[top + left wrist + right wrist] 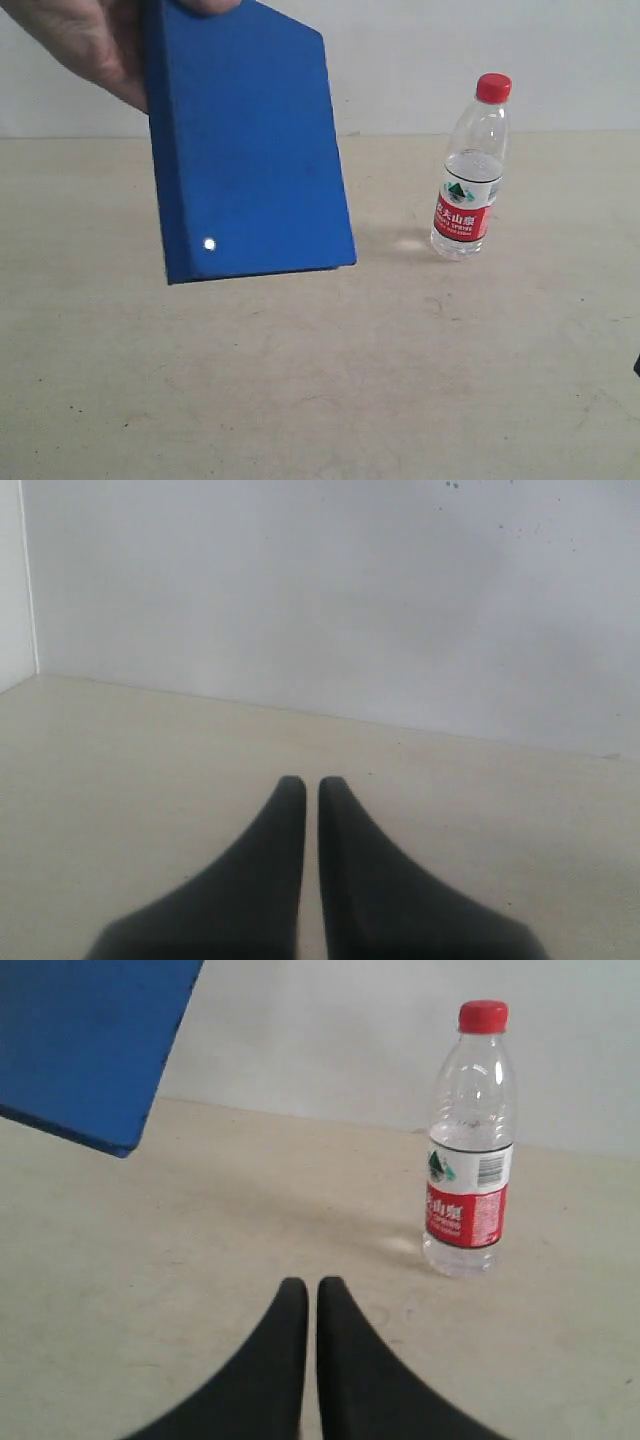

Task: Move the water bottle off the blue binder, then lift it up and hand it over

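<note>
Blue hard cover is hanging in the air over the far left part of the worktop: a person's hand is gripping the binder near its top, holding it tilted so that one silver rivet is showing near the low corner and no part is touching the surface. I am reading this as someone arranging the scene, since the binder is not lying flat and nothing is resting on it; whether it is being brought in or taken off I cannot tell. The bottle is standing upright on the bare worktop, towards the far edge and right of the middle, with open surface between it and the binder. It is showing a red cap, clear walls, water reaching just above a red-and-white label with a green logo, and it is throwing a bright glint beside its base. Both arms seem to be waiting: the left gripper is facing only worktop and wall, the right gripper is facing the bottle from a distance, and each has its jaws drawn together on nothing.
</note>
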